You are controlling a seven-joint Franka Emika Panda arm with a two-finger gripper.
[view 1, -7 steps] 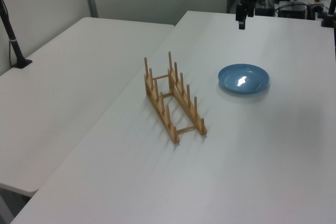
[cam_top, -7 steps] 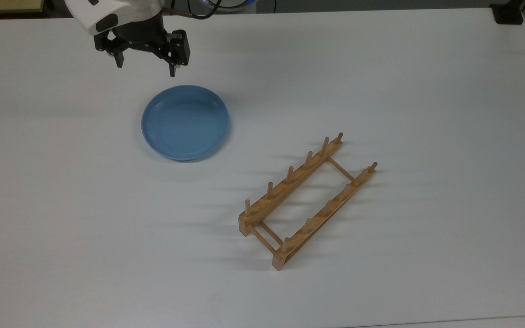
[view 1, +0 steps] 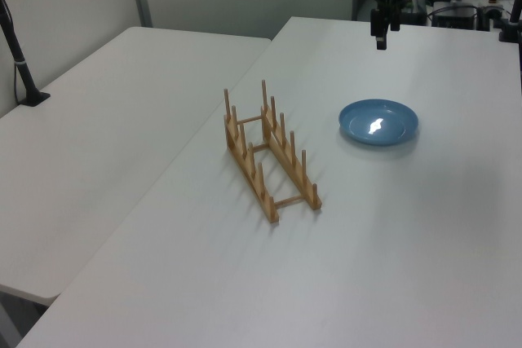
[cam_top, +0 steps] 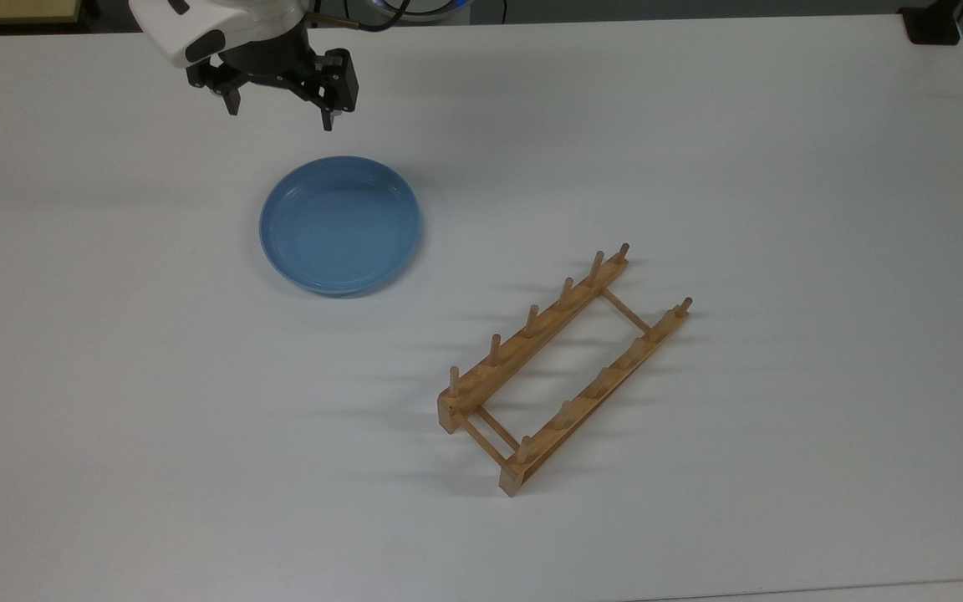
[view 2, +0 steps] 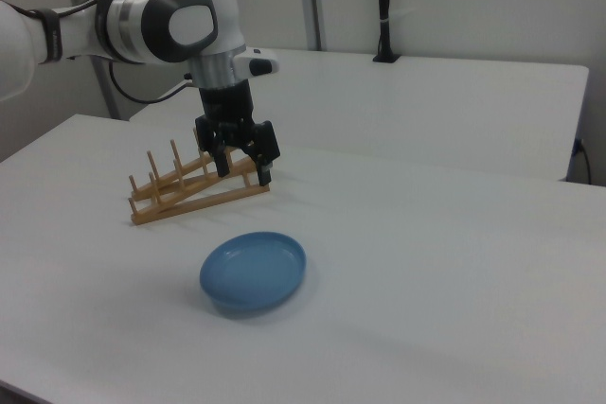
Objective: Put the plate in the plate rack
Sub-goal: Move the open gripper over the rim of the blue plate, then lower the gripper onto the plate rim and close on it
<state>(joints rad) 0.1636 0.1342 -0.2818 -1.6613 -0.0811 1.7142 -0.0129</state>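
Hand: upper left of top view, fingers spread, empty. Light-blue plate: flat on table. Best gripped by the raised rim.

We see glossy white arm shell, rounded joints, grey oval cap on one joint. Silver-grey wrist collar below it. Pincer body matte black, blocky, two short black fingers with pale tips. We note black cable looping behind wrist, dark bands between white segments.

Claw shifted toward top view's right, slightly farther from plate
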